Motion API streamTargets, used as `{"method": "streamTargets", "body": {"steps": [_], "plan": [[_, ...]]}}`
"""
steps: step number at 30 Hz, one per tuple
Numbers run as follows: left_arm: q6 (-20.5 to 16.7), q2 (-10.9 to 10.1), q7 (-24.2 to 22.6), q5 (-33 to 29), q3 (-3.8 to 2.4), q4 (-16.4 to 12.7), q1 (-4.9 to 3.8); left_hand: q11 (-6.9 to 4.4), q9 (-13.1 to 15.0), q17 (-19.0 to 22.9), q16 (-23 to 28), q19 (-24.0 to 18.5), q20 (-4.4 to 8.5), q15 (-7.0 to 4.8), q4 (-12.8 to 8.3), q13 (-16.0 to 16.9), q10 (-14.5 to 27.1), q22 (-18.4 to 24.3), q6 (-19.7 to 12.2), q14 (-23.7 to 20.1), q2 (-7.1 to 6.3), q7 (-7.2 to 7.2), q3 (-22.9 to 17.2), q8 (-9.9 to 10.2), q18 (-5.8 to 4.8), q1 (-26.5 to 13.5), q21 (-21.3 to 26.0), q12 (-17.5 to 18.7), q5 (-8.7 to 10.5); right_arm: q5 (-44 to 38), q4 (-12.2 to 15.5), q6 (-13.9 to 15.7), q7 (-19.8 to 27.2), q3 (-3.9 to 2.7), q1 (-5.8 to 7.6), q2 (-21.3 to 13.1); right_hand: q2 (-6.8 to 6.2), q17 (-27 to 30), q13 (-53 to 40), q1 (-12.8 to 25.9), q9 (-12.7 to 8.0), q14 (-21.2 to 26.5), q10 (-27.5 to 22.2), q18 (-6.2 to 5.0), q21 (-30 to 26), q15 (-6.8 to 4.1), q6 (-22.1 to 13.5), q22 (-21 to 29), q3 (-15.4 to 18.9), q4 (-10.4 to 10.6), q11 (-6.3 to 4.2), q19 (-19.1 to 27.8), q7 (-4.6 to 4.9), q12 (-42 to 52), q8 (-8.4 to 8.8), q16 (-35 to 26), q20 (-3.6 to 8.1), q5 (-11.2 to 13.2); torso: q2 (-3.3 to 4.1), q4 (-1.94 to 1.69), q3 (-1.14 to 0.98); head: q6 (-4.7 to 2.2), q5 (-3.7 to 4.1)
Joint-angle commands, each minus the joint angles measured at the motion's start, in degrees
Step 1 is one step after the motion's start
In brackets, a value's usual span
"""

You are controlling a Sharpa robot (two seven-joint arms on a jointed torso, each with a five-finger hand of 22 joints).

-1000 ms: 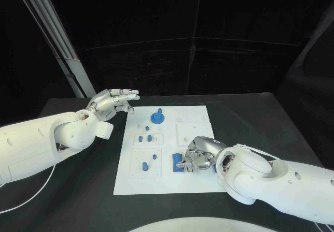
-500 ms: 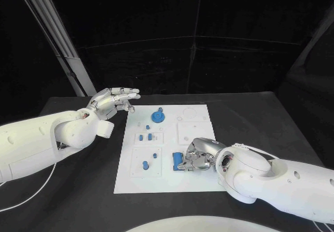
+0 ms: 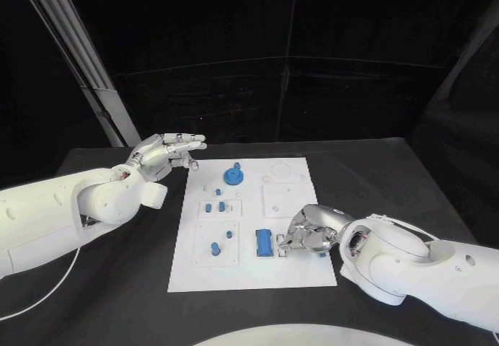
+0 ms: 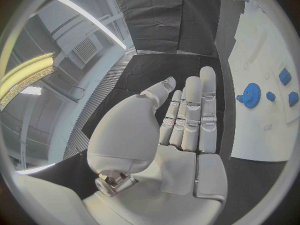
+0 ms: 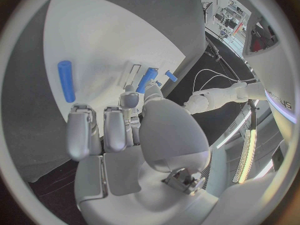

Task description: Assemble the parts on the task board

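Blue block (image 3: 264, 242) lay flat and fully uncovered in the near part of the task board (image 3: 296, 277), same spot as a second before, when half hidden under fingers. Right robot hand (image 3: 305, 233) had slid off sideways toward the board's right edge, still moving away from the block, fingers curled in, nothing seen in them. Looked like a release or a failed grab; block probably not yet seated, so a re-grasp likely needed. Left robot hand (image 3: 166, 151) unchanged, raised over the tabletop (image 3: 395, 173) off the board's far left corner, fingers stretched out, empty.
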State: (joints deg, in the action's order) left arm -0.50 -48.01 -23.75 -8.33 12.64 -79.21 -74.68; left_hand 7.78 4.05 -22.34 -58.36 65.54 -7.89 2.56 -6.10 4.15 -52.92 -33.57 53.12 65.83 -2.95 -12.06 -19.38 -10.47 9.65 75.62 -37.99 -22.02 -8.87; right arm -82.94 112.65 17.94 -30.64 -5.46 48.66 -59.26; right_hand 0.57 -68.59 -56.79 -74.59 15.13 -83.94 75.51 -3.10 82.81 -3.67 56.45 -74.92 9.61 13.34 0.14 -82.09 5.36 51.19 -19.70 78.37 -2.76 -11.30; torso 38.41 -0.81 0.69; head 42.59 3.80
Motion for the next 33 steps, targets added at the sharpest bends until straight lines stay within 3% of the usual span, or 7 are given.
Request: {"method": "streamTargets", "body": {"steps": [1, 9, 12, 18, 26, 28, 33], "plan": [[0.6, 0.0, -0.2, 0.1, -0.04, -0.1, -0.07, 0.09, -0.1, 0.0, -0.3, -0.3, -0.11, -0.06, -0.3, -0.1, 0.3, 0.1, -0.5, -0.5, 0.34, -0.05, 0.1, -0.3, 0.84, 0.0, 0.4, -0.4, -0.18, 5.7, 0.5, 2.4, 5.1, 0.0, 0.08, -2.2, 0.6, -0.1, 0.1, -2.1, -0.3, -2.3, 0.0, 0.21, -0.2, 0.44, -0.5, -4.2, -0.1, -1.1, 0.55, 0.1, 0.02, -0.4, 0.96, -0.3, -0.43, -0.6, 0.01, 0.16, 0.05, -0.22, 0.54], [0.6, 0.3, -0.2, 0.1, -0.03, 0.1, -0.03, 0.09, -0.1, 0.0, -0.3, -0.3, -0.11, -0.06, -0.3, -0.1, 0.3, 0.1, -0.5, -0.5, 0.34, -0.05, 0.1, -0.3, 0.84, 0.0, 0.4, -0.4, -0.18, -1.1, 1.2, 0.7, 2.2, 0.01, 0.08, -7.5, 0.45, -1.8, -0.8, -3.3, -0.3, -2.6, 0.7, 0.52, 0.6, 0.39, 1.2, -5.4, 0.8, -1.7, 0.4, -0.8, -0.19, 0.6, 1.45, 0.7, -0.49, -1.1, -0.3, 1.1, -0.22, -0.3, 0.85], [0.6, 0.4, -0.2, 0.1, -0.02, 0.2, 0.04, 0.09, -0.1, 0.0, -0.3, -0.3, -0.11, -0.06, -0.3, -0.1, 0.3, 0.1, -0.5, -0.5, 0.34, -0.05, 0.1, -0.3, 0.84, 0.0, 0.4, -0.4, -0.18, -3.6, 1.3, 0.0, 0.5, 0.02, 0.07, -8.4, 0.38, -2.1, -0.9, -2.7, -0.3, -2.7, 0.9, 0.58, 0.8, 0.34, 1.6, -5.7, 1.5, -1.2, 0.33, -1.0, -0.27, 0.7, 1.65, 0.9, -0.45, -1.4, -0.39, 1.28, -0.32, -0.27, 1.01], [0.7, 0.4, -0.2, 0.1, -0.01, 0.2, 0.14, 0.09, -0.1, 0.0, -0.3, -0.3, -0.11, -0.06, -0.3, -0.1, 0.3, 0.1, -0.5, -0.5, 0.34, -0.05, 0.1, -0.3, 0.84, 0.0, 0.4, -0.4, -0.18, -6.0, 1.2, 0.8, -1.0, 0.03, 0.04, -8.9, 0.62, -2.0, -0.8, -1.7, -0.1, -2.6, 1.0, 0.54, 0.7, 0.27, 2.0, -5.6, 2.6, 0.0, 0.25, -0.9, -0.4, 0.4, 2.01, 0.7, -0.37, -3.5, -0.25, 1.23, -0.31, -0.3, 1.47], [0.7, 0.3, -0.2, 0.1, -0.01, 0.2, 0.21, 0.09, -0.1, 0.0, -0.3, -0.3, -0.11, -0.06, -0.3, -0.1, 0.3, 0.1, -0.5, -0.5, 0.34, -0.05, 0.1, -0.3, 0.84, 0.0, 0.4, -0.4, -0.18, -7.5, 1.0, 0.8, -2.1, 0.04, 0.02, -9.0, 0.25, -2.4, -1.3, -1.3, 0.3, -2.7, 1.3, 0.62, 0.9, 0.18, 2.6, -5.9, 3.6, 0.8, 0.12, -1.1, -0.61, 0.9, 1.73, 0.9, -0.31, -3.1, -0.23, 1.06, -0.15, -0.22, 1.76], [0.7, 0.3, -0.2, 0.1, 0.0, 0.2, 0.21, 0.09, -0.1, 0.0, -0.3, -0.3, -0.11, -0.06, -0.3, -0.1, 0.3, 0.1, -0.5, -0.5, 0.34, -0.05, 0.1, -0.3, 0.84, 0.0, 0.4, -0.4, -0.18, -8.1, 1.0, -0.1, -2.7, 0.04, 0.02, -9.1, 0.14, -2.6, -1.4, -1.4, 0.6, -2.7, 1.4, 0.64, 1.0, 0.09, 3.1, -6.0, 3.8, 0.9, -0.01, -1.2, -0.78, 0.9, 1.38, 1.0, -0.24, -2.9, -0.22, 1.03, -0.14, -0.16, 1.76], [0.8, 0.3, -0.1, 0.1, 0.0, 0.2, 0.23, 0.09, -0.1, 0.0, -0.3, -0.3, -0.11, -0.06, -0.3, -0.1, 0.3, 0.1, -0.5, -0.5, 0.34, -0.05, 0.1, -0.3, 0.84, 0.0, 0.4, -0.4, -0.18, -9.5, 0.6, -5.6, -4.9, 0.04, 0.01, -8.7, -0.64, -2.2, -1.0, -0.7, 1.7, -2.6, 1.1, 0.58, 0.8, -0.03, 2.8, -5.7, 5.1, 1.9, -0.1, -1.0, -0.89, 0.2, 1.01, 0.7, -0.08, -0.3, -0.27, 1.06, -0.15, -0.04, 1.74]]}}
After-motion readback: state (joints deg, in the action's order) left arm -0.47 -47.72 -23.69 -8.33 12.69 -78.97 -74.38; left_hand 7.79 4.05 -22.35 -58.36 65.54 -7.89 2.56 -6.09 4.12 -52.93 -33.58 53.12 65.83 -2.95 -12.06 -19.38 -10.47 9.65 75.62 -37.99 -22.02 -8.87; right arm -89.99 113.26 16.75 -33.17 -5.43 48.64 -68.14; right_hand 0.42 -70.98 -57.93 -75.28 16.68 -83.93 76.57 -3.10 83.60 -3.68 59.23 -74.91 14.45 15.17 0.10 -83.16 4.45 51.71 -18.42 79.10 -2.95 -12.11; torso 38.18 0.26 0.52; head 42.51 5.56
